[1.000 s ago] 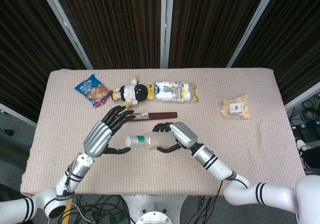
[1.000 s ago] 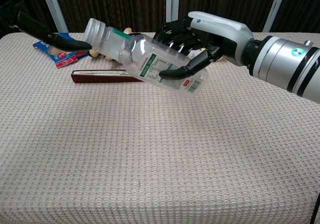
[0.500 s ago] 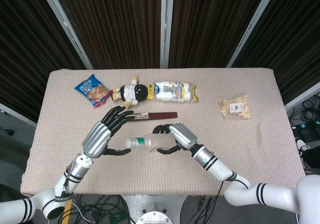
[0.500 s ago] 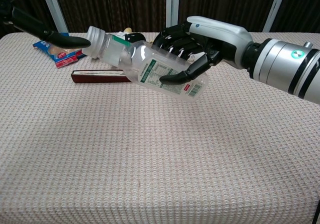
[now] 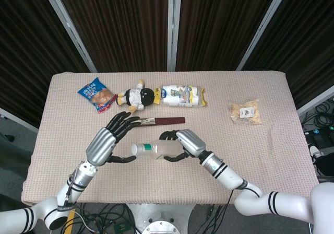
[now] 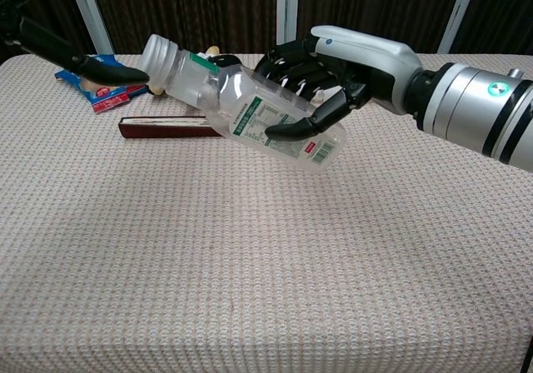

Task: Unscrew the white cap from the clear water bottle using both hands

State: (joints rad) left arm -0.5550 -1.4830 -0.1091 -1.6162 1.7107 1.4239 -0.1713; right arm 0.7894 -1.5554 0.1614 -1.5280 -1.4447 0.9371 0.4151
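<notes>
Counter (image 5: 271,155): cloth-covered, carries everything.
Right hand (image 6: 333,65): grips the bottle's body, held above the counter.
Left hand (image 5: 107,140): fingers spread, empty, thumb tip at the cap.
Bottle (image 6: 250,111): clear, probably empty, light, slippery, crushable; neck points ten o'clock.
Cap (image 6: 155,54): small, white; pinch its rim.

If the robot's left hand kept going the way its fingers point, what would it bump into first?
Probably the dark red flat case on the table, just past the left hand's fingertips. The plush doll lies farther along. Height is hard to judge, so it might pass over.
</notes>
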